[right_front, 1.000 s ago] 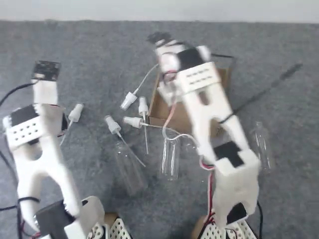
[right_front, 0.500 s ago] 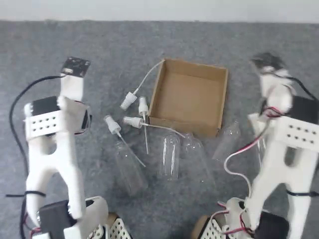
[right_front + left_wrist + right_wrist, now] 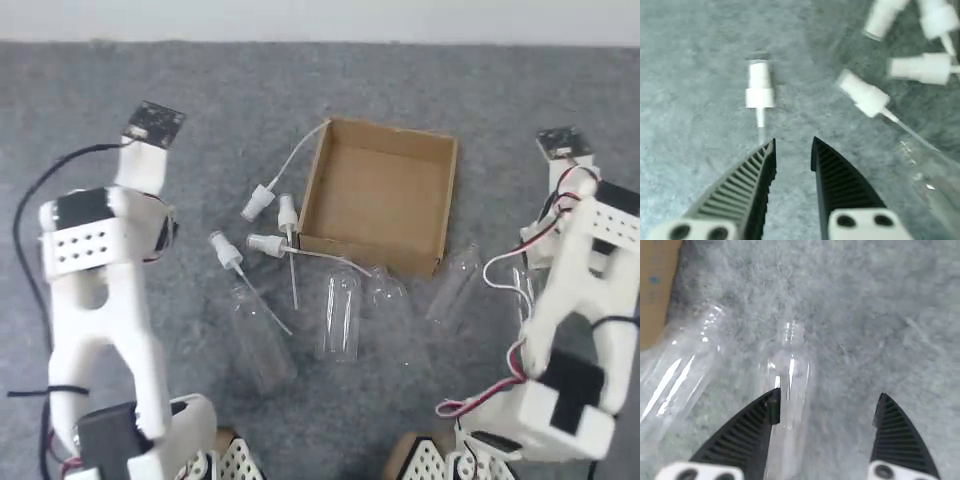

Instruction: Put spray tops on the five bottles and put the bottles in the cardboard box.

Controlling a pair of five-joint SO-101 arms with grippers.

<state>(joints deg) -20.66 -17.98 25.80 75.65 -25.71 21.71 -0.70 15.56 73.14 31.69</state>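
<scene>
The left gripper [image 3: 793,149] hangs low over the grey carpeted tabletop [image 3: 220,110], its fingers narrowly parted and holding nothing. A white plastic spray top [image 3: 760,92] lies just beyond its tips, thin tube pointing back at them. Four more white spray tops [image 3: 265,244] lie left of the open brown cardboard box [image 3: 380,195]. Right of the box, the right gripper [image 3: 829,399] is spread wide, with a clear plastic bottle [image 3: 788,371] on its side touching or just beside one fingertip

One bottle [image 3: 790,365] has its base behind the right pincer [image 3: 828,394].
</scene>
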